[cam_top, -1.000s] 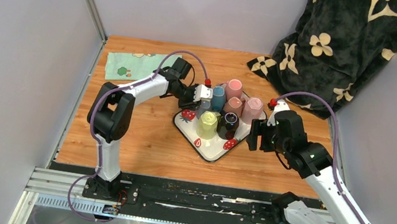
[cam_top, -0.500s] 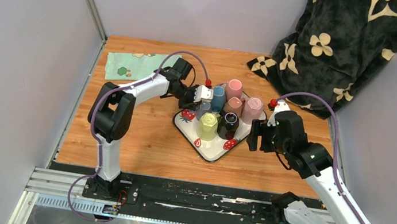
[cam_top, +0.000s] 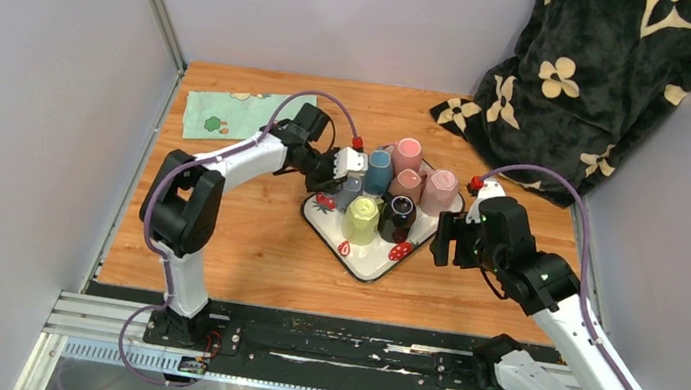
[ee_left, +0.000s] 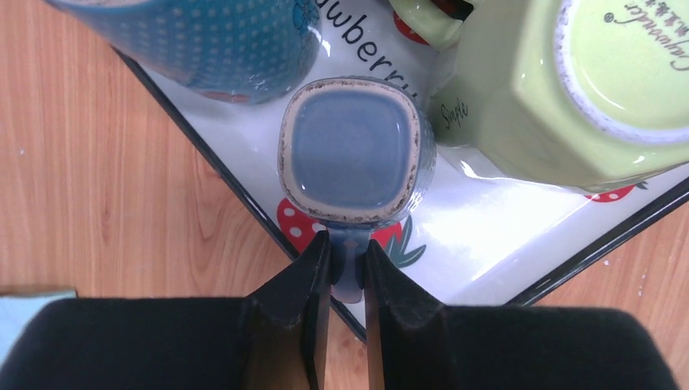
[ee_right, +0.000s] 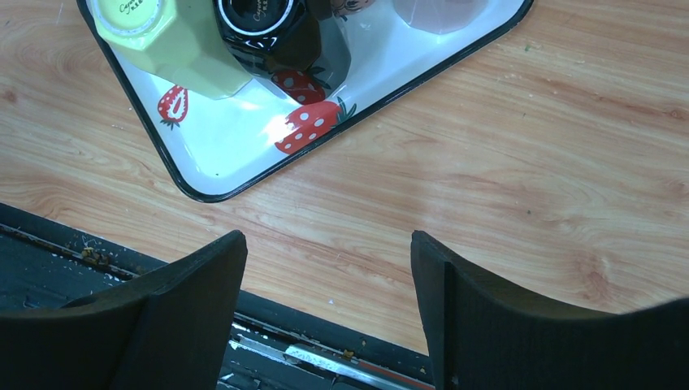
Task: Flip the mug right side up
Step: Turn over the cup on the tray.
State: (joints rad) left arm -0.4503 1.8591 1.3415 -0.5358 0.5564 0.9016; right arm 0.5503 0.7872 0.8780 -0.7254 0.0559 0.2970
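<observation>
Mug (ee_left: 351, 150), grey-blue with a squarish base, sits base-up at the left corner of the strawberry tray (ee_left: 244, 138). It is squeezed between a blue dotted mug (ee_left: 211, 41) and a yellow-green mug (ee_left: 528, 106), both just beside it. Left tool (ee_left: 348, 248) is pinched narrow on the mug's handle (ee_left: 347, 280). The handle sticks out toward the tray edge, which is the only free side since the neighbours block the body, so a handle grip makes sense. It should also give a lever for rolling the mug over. Step in hand, as I read it: grasp made, lift and flip not yet done. Can't tell if the mug is raised off the tray at all. Right tool (ee_right: 327, 244) hangs wide and empty over the bench (ee_right: 504, 162) beside the tray's right side, likely parked there so it doesn't crowd the mugs. Risks: the thin handle pinch could slip mid-rotation, or the mug could knock the yellow-green one.
</observation>
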